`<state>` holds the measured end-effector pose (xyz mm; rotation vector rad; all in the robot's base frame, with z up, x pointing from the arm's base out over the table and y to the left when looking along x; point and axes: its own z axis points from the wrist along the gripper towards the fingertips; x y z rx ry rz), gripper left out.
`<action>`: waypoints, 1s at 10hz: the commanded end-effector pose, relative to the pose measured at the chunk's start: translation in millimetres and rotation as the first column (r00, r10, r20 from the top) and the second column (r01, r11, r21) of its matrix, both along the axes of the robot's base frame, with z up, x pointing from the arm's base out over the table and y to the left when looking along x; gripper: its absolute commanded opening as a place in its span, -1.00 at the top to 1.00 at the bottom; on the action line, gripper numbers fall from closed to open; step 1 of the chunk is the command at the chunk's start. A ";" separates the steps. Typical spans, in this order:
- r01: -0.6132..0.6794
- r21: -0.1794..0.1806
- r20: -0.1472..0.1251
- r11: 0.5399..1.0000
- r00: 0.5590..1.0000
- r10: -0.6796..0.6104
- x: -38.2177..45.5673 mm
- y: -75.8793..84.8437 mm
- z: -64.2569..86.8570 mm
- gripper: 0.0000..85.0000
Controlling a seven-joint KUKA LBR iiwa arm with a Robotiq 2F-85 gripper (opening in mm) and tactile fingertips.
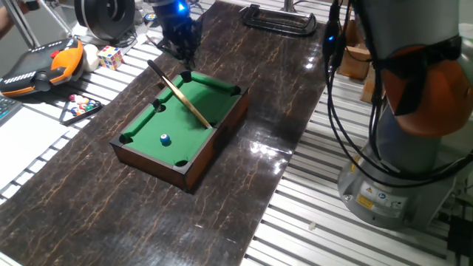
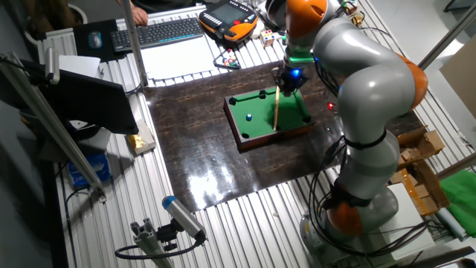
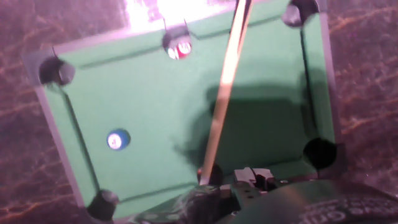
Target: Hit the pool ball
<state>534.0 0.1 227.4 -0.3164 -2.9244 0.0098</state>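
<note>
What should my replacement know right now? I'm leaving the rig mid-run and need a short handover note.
Gripper: over the far end of the miniature pool table, shut on nothing beside the cue stick, which slants across the felt.
Pool ball: blue, resting on the felt near one end, clear of the cue; in the hand view it sits off to the side of the stick. A red ball sits in a side pocket.
Done: cue not yet picked up.
Left: pick up the cue, line it up and strike the blue ball.

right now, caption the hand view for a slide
Empty gripper beside cue stick over green mini pool table, blue ball unstruck.
</note>
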 end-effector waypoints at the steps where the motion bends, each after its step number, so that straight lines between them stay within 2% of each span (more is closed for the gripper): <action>1: -0.006 -0.011 0.017 1.000 1.000 0.006 14.6 -1.5 -8.3 0.98; 3: 0.011 -0.037 0.045 0.999 0.999 -0.010 38.7 -6.1 -20.0 0.98; 5: 0.021 -0.041 0.053 0.999 0.998 -0.018 64.8 -22.0 -19.7 0.98; 7: 0.056 -0.039 0.080 0.998 0.995 -0.053 79.7 -30.0 -26.9 0.98; 8: 0.088 -0.027 0.087 0.996 0.993 -0.086 85.3 -30.2 -32.0 0.98; 10: 0.117 -0.028 0.090 0.993 0.989 -0.114 96.0 -28.6 -40.7 0.98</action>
